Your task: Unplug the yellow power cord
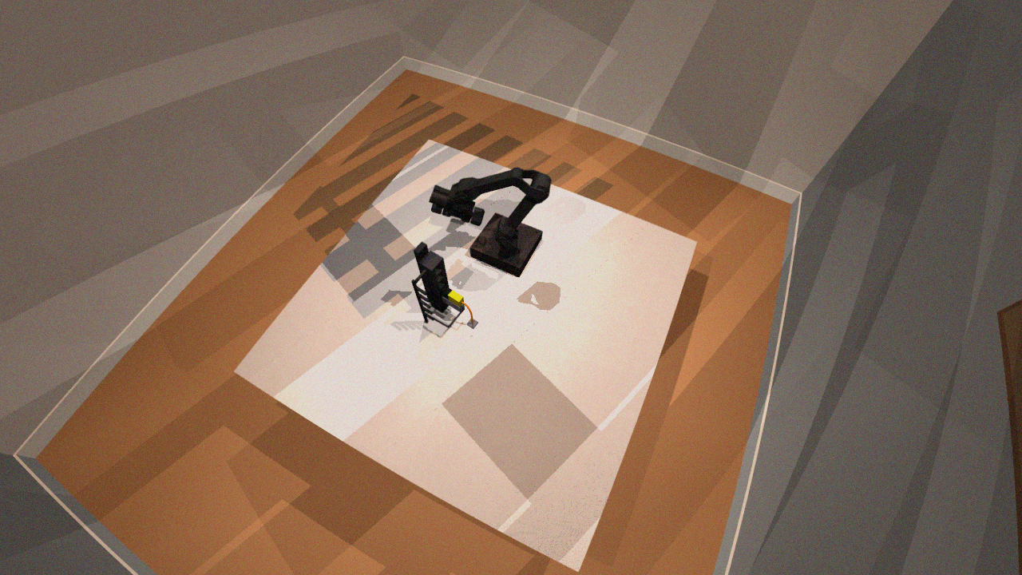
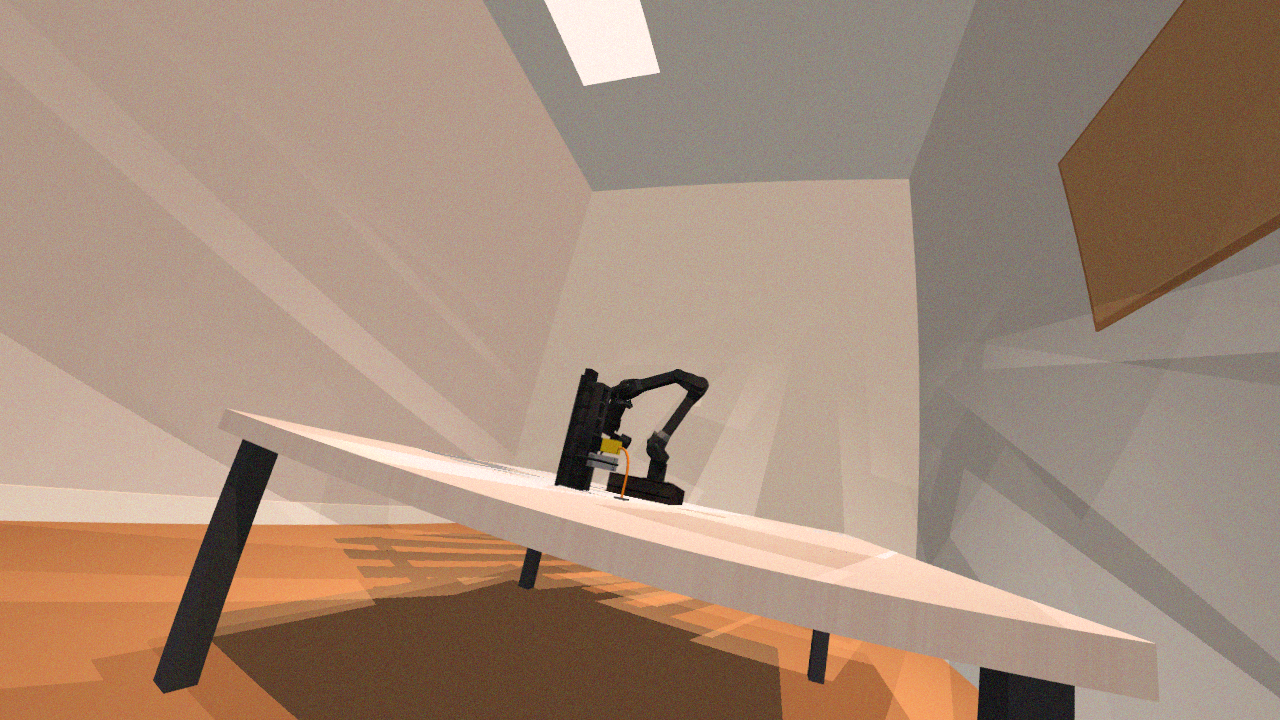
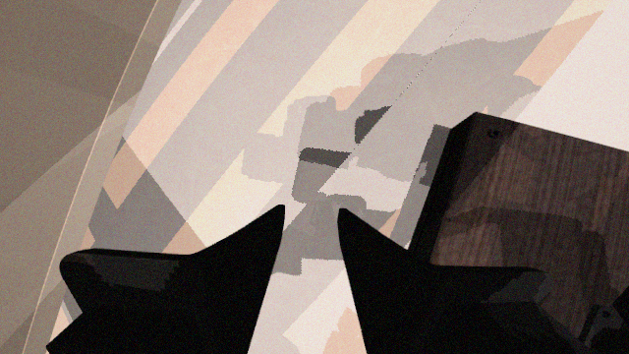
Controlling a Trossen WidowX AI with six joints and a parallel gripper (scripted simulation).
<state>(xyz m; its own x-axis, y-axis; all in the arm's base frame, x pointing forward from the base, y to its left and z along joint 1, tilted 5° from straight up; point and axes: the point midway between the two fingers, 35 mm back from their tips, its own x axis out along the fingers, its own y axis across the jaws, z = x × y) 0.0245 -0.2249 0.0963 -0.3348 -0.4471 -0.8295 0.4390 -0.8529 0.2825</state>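
The end effector (image 3: 311, 216) is seen in the wrist view as two dark pointed fingers standing partly closed, with a narrow gap left between the tips. Nothing is held in that gap; only the pale, shadow-striped tabletop (image 3: 206, 88) is seen through it. Just beside the end effector, a dark wood-grained base block (image 3: 531, 197) is seen.

In the top view the end effector (image 1: 444, 202) is carried aloft at the end of the bent black arm (image 1: 511, 182), which rises from the base block (image 1: 505, 248). The end effector is held well apart from the power strip (image 1: 431, 275), on the side of the strip nearer the base block.

The power strip is stood upright on the tabletop (image 1: 585, 315), propped in a thin black rack (image 1: 432, 308). The yellow plug (image 1: 455, 295) is seated low on the face of the power strip, touching it, so the cord has not been unplugged. From the plug an orange-yellow power cord (image 1: 468, 308) is curved down to a small grey anchor (image 1: 473, 323) on the tabletop just beside the power strip.

In the exterior view the power strip (image 2: 586, 429) is seen edge-on, with the plug (image 2: 611, 445) on the side turned toward the arm (image 2: 666, 394), and the cord (image 2: 624, 470) is looped down from it to the tabletop (image 2: 805, 573).
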